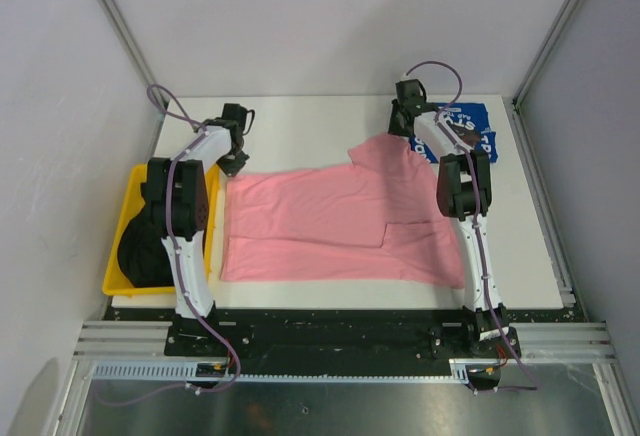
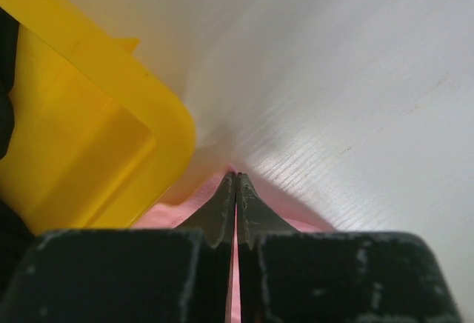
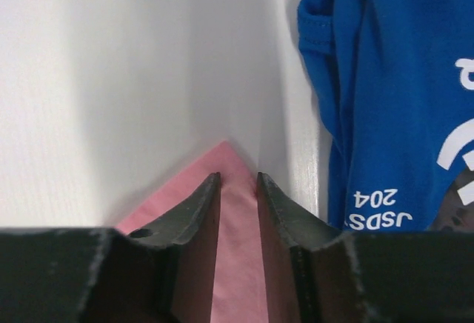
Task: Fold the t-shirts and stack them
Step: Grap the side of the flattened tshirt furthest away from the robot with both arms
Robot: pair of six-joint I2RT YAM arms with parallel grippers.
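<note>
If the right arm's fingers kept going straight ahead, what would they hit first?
Probably the pink t-shirt corner just ahead, then bare white table; the blue t-shirt lies off to one side.

A yellow plastic bin sits at the white table's left edge.

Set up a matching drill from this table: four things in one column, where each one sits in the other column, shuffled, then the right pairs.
Things
1. pink t-shirt
2. royal-blue t-shirt
3. yellow bin
4. black garment

Places
A. lying inside the bin
B. far right corner of the table
C. spread out across the middle of the table
D. at the table's left edge

Pairs: 1-C, 2-B, 3-D, 4-A
</note>
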